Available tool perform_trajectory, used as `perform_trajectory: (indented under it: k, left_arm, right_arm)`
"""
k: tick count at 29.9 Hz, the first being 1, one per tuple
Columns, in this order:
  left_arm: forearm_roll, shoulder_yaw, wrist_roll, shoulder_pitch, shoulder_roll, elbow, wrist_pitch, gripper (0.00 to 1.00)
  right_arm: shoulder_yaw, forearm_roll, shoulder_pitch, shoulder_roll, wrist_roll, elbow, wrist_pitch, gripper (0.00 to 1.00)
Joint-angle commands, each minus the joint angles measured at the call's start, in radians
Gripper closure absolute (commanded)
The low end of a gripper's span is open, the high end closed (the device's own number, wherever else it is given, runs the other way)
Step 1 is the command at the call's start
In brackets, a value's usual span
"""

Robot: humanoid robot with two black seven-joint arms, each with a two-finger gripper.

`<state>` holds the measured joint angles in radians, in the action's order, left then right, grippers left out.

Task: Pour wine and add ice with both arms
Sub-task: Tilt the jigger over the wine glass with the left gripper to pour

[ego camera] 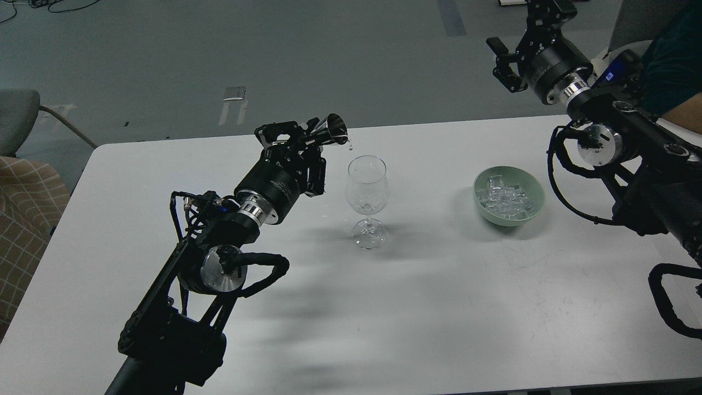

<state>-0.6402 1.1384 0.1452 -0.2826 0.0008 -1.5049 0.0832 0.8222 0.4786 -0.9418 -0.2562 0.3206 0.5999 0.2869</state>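
My left gripper [310, 140] is shut on a small shiny metal measuring cup [334, 130], tipped on its side with its mouth toward the clear stemmed glass [367, 192]. A drop of clear liquid [350, 145] falls from the cup's rim, just above and left of the glass rim. The glass stands upright mid-table and looks empty. The ice [504, 198] fills a pale green bowl [531, 189] to the right of the glass. My right gripper [518, 38] is raised beyond the table's far right edge, its fingers apart and empty.
The white table [384, 307] spreads below both arms. A person's arm in a dark sleeve [672, 66] is at the right edge, behind my right arm. A grey chair [19, 118] and checked fabric [24, 208] stand at the left.
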Motion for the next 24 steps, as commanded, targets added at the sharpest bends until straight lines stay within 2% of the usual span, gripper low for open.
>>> perform_trajectory:
  k: [1, 9, 24]
  left_arm:
    - [-0.030, -0.029, -0.016, -0.001, -0.001, 0.000, 0.000, 1.00]
    - [-0.084, -0.034, -0.035, 0.000, -0.001, 0.000, 0.000, 1.00]
    - [-0.182, -0.084, -0.113, 0.005, 0.015, 0.003, 0.000, 1.00]
  right_arm:
    - [0.000, 0.000, 0.000, 0.000, 0.000, 0.001, 0.000, 0.00]
    - [0.000, 0.000, 0.000, -0.002, 0.000, 0.001, 0.000, 0.00]
    - [0.000, 0.000, 0.003, 0.000, 0.000, 0.001, 0.000, 0.00]
